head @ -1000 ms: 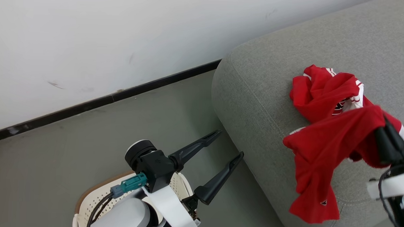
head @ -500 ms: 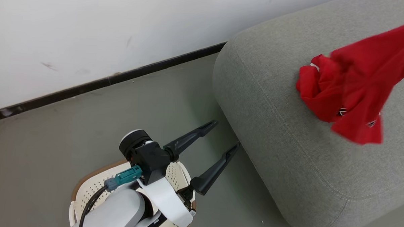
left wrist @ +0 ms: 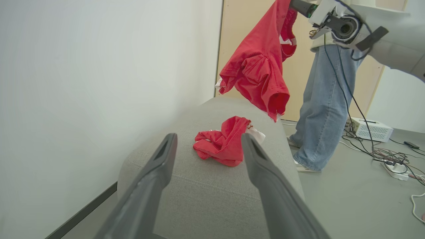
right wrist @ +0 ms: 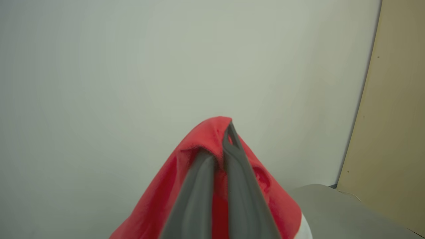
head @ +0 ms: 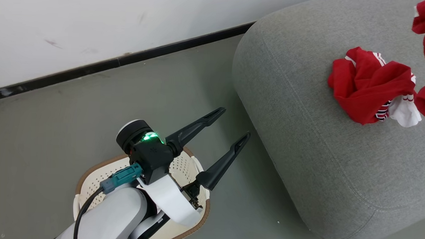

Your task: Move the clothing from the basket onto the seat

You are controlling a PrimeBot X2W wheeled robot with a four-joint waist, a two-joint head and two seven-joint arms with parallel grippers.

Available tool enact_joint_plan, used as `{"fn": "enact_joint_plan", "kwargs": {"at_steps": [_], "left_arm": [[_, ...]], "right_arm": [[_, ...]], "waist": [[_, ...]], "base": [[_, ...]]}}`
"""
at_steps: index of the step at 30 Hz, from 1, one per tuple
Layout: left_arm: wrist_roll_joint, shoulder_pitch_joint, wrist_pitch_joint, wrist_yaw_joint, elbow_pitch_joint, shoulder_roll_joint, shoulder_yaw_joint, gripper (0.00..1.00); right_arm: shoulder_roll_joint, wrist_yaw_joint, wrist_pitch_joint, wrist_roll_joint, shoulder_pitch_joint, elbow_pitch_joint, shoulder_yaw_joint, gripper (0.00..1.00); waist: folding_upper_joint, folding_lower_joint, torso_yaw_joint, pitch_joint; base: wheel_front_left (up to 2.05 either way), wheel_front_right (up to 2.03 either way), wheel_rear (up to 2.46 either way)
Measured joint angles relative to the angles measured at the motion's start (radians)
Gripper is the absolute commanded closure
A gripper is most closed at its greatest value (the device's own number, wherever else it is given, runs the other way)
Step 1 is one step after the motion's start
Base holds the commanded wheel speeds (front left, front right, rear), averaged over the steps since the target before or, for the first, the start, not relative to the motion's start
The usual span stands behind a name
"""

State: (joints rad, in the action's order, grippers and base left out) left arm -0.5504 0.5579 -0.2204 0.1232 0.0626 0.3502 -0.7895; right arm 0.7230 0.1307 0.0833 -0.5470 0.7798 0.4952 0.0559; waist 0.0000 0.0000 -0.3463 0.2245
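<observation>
The right gripper (right wrist: pixel 217 146) had its fingers pressed together, pinching a red shirt (left wrist: pixel 259 73) that hung high in the air over the sofa (head: pixel 303 144). A crumpled red bundle (head: pixel 369 89) lay on the sofa's top. The left gripper (head: pixel 236 121) hovered spread wide and empty above the basket (head: pixel 95 182), which sat on the floor (head: pixel 56 128) beside the sofa.

The left pincer (head: pixel 234 122) has two long black fingers (head: pixel 194 126) — a black wrist (head: pixel 151 158) with a green light (head: pixel 149 136), teal plug (head: pixel 122 178), black cable (head: pixel 83 214), pale grey arm (head: pixel 113 218).
</observation>
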Motion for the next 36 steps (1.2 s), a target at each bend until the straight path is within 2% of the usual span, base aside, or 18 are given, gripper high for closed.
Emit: {"fn": "enact_joint_plan", "kwargs": {"at_steps": [5, 12, 24, 29, 36], "left_arm": [[0.009, 0.002, 0.005, -0.001, -0.015, 0.009, 0.001, 0.00], [0.019, 0.027, 0.010, -0.006, -0.037, 0.018, 0.007, 0.00], [0.044, 0.066, 0.028, -0.006, -0.051, 0.017, -0.004, 0.00], [0.053, 0.075, 0.031, -0.006, -0.051, 0.025, -0.005, 0.00], [0.053, 0.082, 0.035, -0.006, -0.048, 0.031, -0.004, 0.00]], "right_arm": [[0.030, 0.000, 0.000, 0.000, 0.004, 0.072, 0.015, 1.00], [0.034, 0.000, 0.023, 0.002, -0.011, 0.136, 0.028, 1.00], [-0.103, 0.000, 0.111, -0.023, -0.170, 0.313, -0.005, 1.00], [-0.167, 0.000, 0.125, -0.014, -0.207, 0.321, 0.000, 1.00], [-0.195, 0.000, 0.139, -0.026, -0.234, 0.357, 0.012, 1.00]], "waist": [[0.0000, 0.0000, 0.012, 0.029], [0.0000, 0.0000, 0.027, 0.068], [0.0000, 0.0000, 0.037, 0.134], [0.0000, 0.0000, 0.032, 0.153], [0.0000, 0.0000, 0.019, 0.170]], "base": [[0.00, 0.00, 0.00], [0.00, 0.00, 0.00], [0.00, 0.00, 0.00], [0.00, 0.00, 0.00], [0.00, 0.00, 0.00]]}}
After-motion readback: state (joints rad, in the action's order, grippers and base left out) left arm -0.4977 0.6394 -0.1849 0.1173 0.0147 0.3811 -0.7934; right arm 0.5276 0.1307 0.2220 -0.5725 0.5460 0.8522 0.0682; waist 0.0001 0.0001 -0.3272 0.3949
